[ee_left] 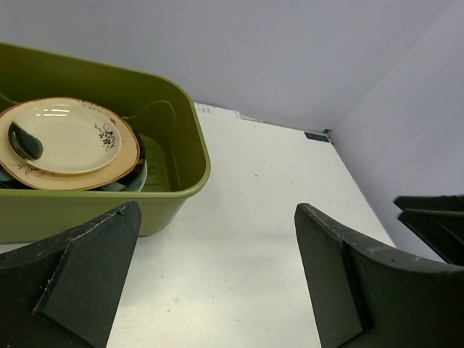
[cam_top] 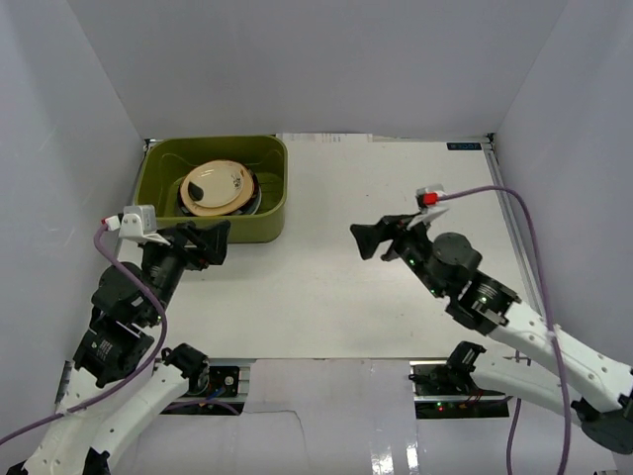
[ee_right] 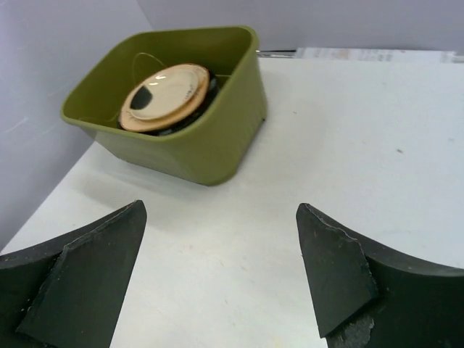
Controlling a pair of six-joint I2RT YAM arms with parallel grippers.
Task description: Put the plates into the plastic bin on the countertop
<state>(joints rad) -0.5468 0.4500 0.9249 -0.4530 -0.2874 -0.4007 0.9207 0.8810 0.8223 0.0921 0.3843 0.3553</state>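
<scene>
Well, over on the left, the left gripper (cam_top: 216,243) hung with its jaws spread wide and empty, just beside the near wall of the plastic bin (cam_top: 259,224), which sat at the far left corner of the countertop (cam_top: 336,297). Inside it the plates (cam_top: 216,186) lay stacked, a small cream one on top. Close up, the left wrist view caught a dark sprig painted on that top plate, faint from overhead. Off to the right, well apart from the bin, the right gripper (cam_top: 362,241) gaped empty too, pointing toward it, a purple cable (cam_top: 455,193) looping behind.
</scene>
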